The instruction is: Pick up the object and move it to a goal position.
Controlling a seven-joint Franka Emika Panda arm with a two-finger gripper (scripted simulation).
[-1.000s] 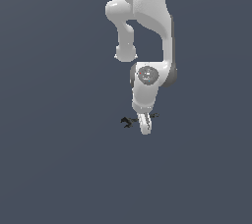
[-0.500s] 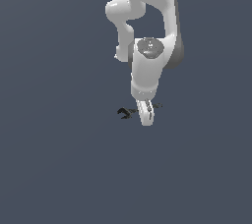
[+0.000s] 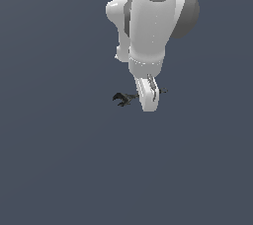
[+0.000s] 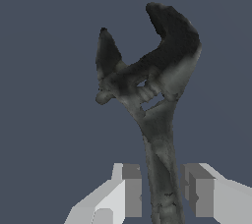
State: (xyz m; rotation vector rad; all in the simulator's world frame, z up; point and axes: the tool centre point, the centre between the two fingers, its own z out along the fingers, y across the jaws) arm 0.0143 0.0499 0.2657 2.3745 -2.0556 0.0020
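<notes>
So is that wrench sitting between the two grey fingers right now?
Yes, in the wrist view the wrench handle runs down between the two fingers.

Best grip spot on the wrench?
Grip the wrench on its straight handle, below the wide head, coming from above with one finger on each narrow edge. The gripper already holds the handle there.

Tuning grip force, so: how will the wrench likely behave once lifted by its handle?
The wrench looks rigid, so it probably won't flex. Its open-jawed head sits far from the claw, so it may pivot downward. The thin handle could slip between the pads.
</notes>
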